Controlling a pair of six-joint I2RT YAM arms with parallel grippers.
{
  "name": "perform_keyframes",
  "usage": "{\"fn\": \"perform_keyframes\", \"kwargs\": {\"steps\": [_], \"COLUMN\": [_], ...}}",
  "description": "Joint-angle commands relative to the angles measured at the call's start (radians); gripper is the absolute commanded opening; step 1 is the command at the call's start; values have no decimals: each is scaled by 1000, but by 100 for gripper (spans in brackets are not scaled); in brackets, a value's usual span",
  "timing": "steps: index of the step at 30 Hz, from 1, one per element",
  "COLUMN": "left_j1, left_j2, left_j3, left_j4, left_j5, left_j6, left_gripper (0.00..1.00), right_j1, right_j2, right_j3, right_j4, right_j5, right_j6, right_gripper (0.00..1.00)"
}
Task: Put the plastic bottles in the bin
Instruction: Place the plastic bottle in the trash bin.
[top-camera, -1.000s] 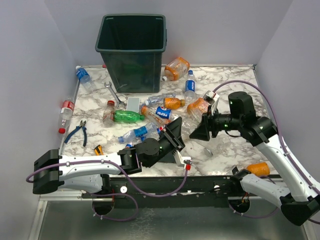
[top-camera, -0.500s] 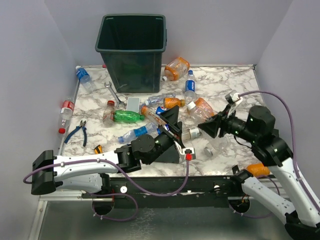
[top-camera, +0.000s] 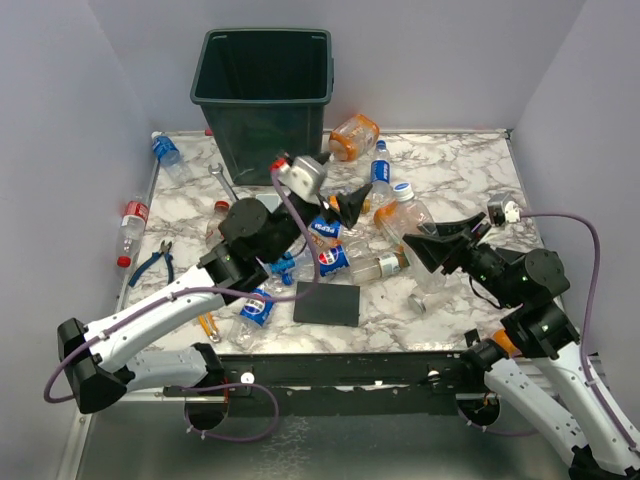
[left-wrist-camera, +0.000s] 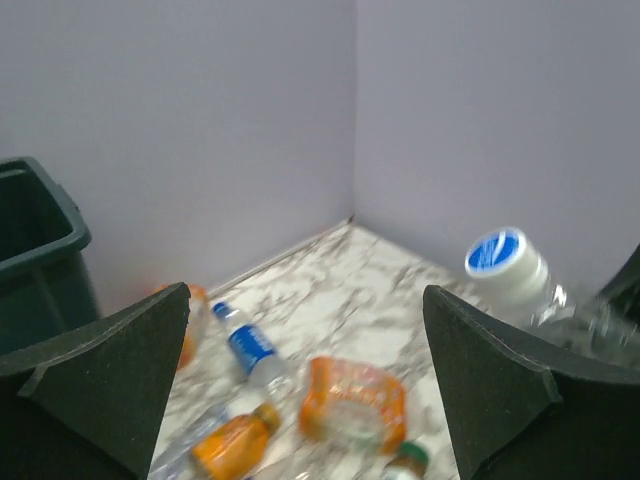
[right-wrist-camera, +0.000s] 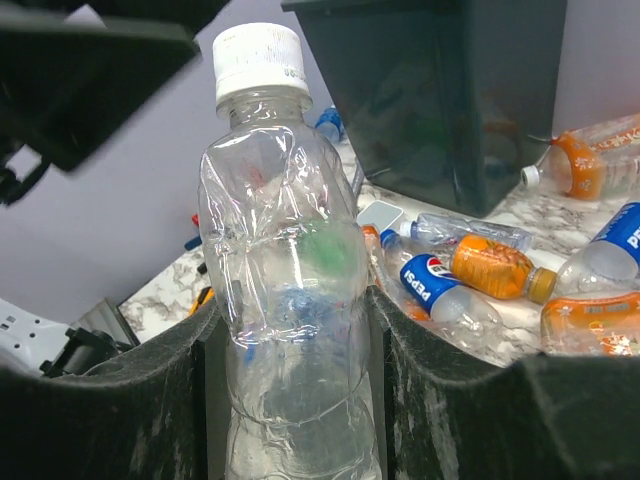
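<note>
My right gripper (top-camera: 438, 243) (right-wrist-camera: 295, 330) is shut on a clear, dented plastic bottle (right-wrist-camera: 285, 250) (top-camera: 408, 215) with a white cap, held upright above the table's right middle. My left gripper (top-camera: 346, 207) (left-wrist-camera: 305, 300) hangs open and empty above the bottle pile, just left of that bottle's cap (left-wrist-camera: 497, 255). The dark green bin (top-camera: 262, 95) (right-wrist-camera: 450, 90) (left-wrist-camera: 40, 260) stands at the back. Several plastic bottles lie on the marble: an orange one (top-camera: 354, 136), a blue-labelled one (top-camera: 380, 172) (left-wrist-camera: 250, 345), a Pepsi one (top-camera: 325, 255) (right-wrist-camera: 440, 285), a crushed orange one (left-wrist-camera: 352, 400).
A flat black plate (top-camera: 327, 303) lies near the front edge. Pliers (top-camera: 155, 263) and a wrench (top-camera: 228, 185) lie at the left. More bottles sit by the left wall: a blue-labelled one (top-camera: 166, 153) and a red-capped one (top-camera: 132, 222). Walls close in three sides.
My left gripper opened and swung up from the front of the table toward the bin, uncovering the black plate. My right gripper closed on the clear bottle and drew back to the right.
</note>
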Motion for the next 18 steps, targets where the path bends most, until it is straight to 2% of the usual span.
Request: {"fn": "perform_keyframes", "kwargs": {"steps": [1, 3, 7, 15, 18], "left_j1": [128, 167, 191, 192, 192], "left_j2": [63, 120, 213, 319, 328], "left_j3": [110, 172, 245, 313, 319], "left_j4": [67, 53, 53, 57, 64], "left_j5": [275, 378, 492, 644, 659], "left_j6": [-563, -651, -779, -881, -887], "left_gripper": [99, 99, 90, 76, 66], "right_j1": [-2, -2, -2, -2, -3], "right_j2": [-7, -8, -3, 8, 13], "right_j3": [-19, -21, -19, -22, -26], "right_j4": [108, 112, 113, 132, 142], "right_j5": [5, 6, 2, -7, -7], "right_j6": [38, 39, 38, 42, 45], "right_gripper": [34, 34, 34, 34, 34]}}
